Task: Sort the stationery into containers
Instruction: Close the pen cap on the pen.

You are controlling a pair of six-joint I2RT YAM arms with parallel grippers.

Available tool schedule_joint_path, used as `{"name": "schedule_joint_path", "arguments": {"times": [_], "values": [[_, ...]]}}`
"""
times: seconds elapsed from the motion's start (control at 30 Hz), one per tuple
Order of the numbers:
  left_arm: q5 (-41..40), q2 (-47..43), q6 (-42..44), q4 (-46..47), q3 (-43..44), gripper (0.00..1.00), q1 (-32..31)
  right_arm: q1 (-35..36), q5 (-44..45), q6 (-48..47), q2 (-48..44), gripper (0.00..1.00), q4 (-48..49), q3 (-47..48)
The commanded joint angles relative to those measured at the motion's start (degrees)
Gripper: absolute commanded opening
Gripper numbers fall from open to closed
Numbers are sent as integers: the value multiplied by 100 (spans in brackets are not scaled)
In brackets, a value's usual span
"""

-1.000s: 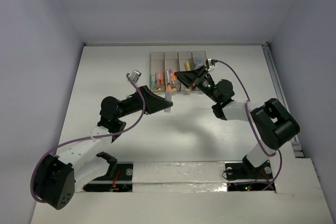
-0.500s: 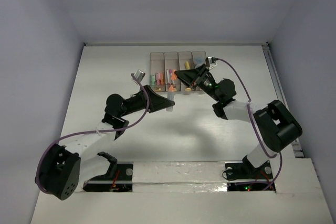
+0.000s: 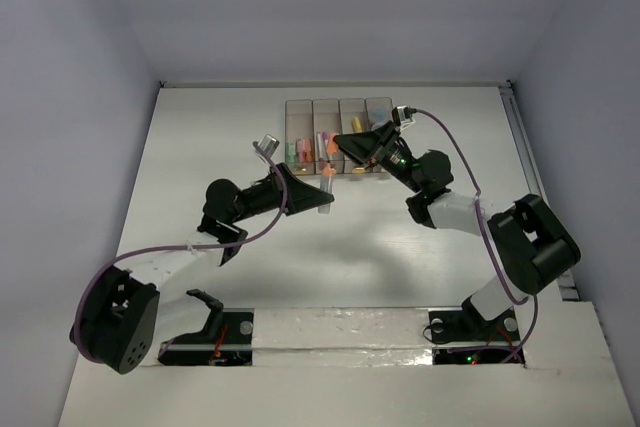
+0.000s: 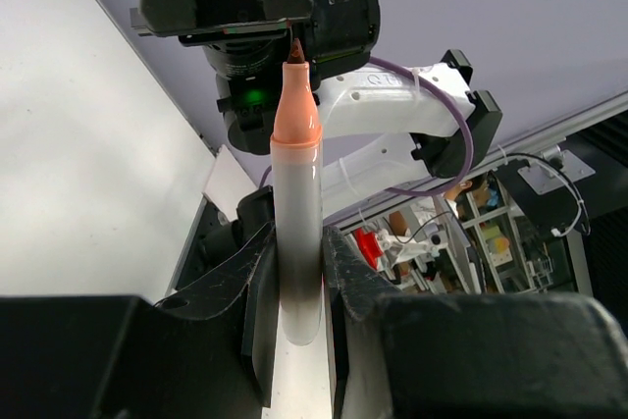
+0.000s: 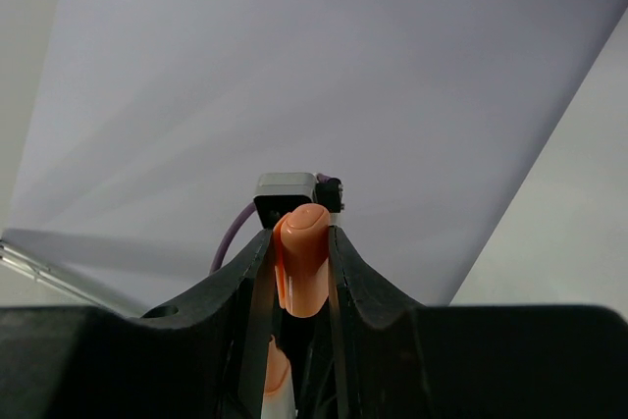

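The marker [image 4: 294,174], a white barrel with an orange collar and a bare nib, is not in any bin. It stands in the air just in front of the near end of the containers [image 3: 326,109], above the table [image 3: 200,147]. The left claw [image 4: 297,252] pinches it low on the barrel, so the nib end sticks out free and points straight at the other arm.

The orange cap [image 5: 302,272] is pinched in the right claw [image 5: 299,237], its open end facing the nib. In the left wrist view the 2 are close, but not yet in line or joined.

This looks like a recapping step: 1 arm steadies the pen and the other brings the cap, so the marker goes into 1 of the 4 bins closed. Several coloured sticks already lie in those bins. The next push needs nib and cap coaxial, because a slight tilt could jam the cap or smear ink.
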Motion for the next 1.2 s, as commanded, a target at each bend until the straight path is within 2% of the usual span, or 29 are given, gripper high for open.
{"name": "schedule_joint_path", "arguments": {"times": [0.0, 0.3, 1.17], "values": [[134, 101, -73, 546, 25, 0, -23, 35, -169, 32, -103, 4, 2422, 212], [204, 374, -347, 1144, -36, 0, -23, 35, -240, 14, -182, 5, 2422, 177], [213, 567, -382, 1373, -80, 0, -23, 35, -310, 58, -358, 5, 2422, -16]]}}
